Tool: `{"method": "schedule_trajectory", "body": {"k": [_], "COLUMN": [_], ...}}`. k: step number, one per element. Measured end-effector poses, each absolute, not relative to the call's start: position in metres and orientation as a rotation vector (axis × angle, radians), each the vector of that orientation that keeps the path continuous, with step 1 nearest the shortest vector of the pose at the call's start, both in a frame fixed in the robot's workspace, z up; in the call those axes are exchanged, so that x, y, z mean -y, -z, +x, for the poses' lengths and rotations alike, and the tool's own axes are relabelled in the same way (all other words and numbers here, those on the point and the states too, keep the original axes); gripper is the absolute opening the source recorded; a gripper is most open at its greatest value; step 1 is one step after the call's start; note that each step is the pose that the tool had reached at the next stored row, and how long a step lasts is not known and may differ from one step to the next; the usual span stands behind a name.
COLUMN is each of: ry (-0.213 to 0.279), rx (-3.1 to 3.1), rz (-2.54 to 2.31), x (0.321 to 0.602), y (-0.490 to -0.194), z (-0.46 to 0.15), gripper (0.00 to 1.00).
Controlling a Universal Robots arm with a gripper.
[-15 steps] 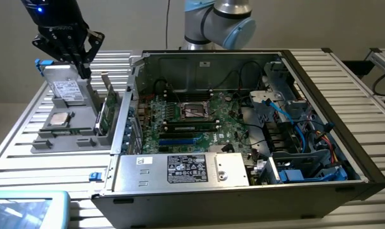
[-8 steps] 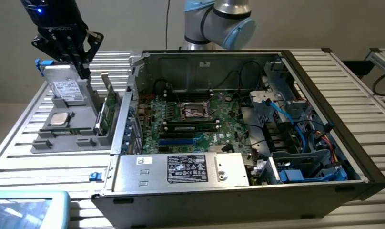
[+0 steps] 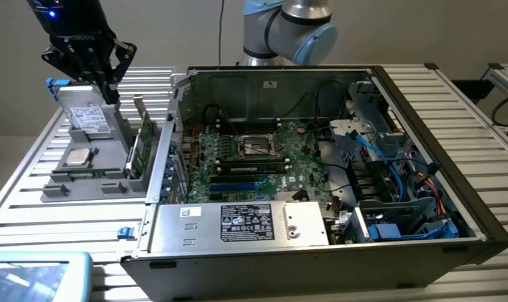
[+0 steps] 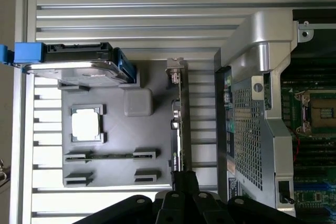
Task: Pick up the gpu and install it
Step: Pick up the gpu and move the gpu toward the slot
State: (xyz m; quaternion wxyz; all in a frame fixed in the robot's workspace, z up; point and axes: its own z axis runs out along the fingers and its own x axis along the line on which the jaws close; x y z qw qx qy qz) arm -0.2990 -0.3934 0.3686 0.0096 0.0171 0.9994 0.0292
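- The gripper point(image 3: 111, 93) is seen hanging over the grey tray point(image 3: 111, 189) at the exterior view's left. Its two fingers are pressed together, with nothing clamped between them.
- The graphics card point(image 3: 141, 143) is found standing on its long edge in a slot of that tray. It sits on the tray's side nearest the computer case point(image 3: 263, 85), just beside the case's wall.
- From the exterior view, the fingertips are placed above the tray, near the card's upper end and the top of the hard drive point(image 3: 88, 118). No contact with the card can be made out.
- In the wrist view the card is caught edge-on as a thin strip, and the closed fingertips are lined up with one end of it. Whether they touch it cannot be told.
- The hard drive is propped upright at the tray's far end, and a processor chip point(image 3: 78, 157) is laid flat in its own pocket beside the card.
- A memory stick point(image 4: 110, 156) is seen lying in a low holder of the tray.
- The case lies open on the slatted table point(image 3: 70, 220), with the green motherboard point(image 3: 263, 157) exposed inside.
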Motion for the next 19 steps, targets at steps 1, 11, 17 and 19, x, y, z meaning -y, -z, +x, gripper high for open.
{"method": "schedule_trajectory", "body": {"k": [1,11,17,19], "ry": [-0.091,-0.092,-0.093,-0.093], "rx": [-3.121,-3.12,-3.12,-3.12], "rz": [0.053,0.053,0.053,0.053], "x": [0.393,0.393,0.393,0.393], "y": [-0.369,-0.363,-0.352,-0.349], "z": [-0.299,-0.299,-0.302,-0.302], "gripper": [0.12,0.44,0.44,0.44]}}
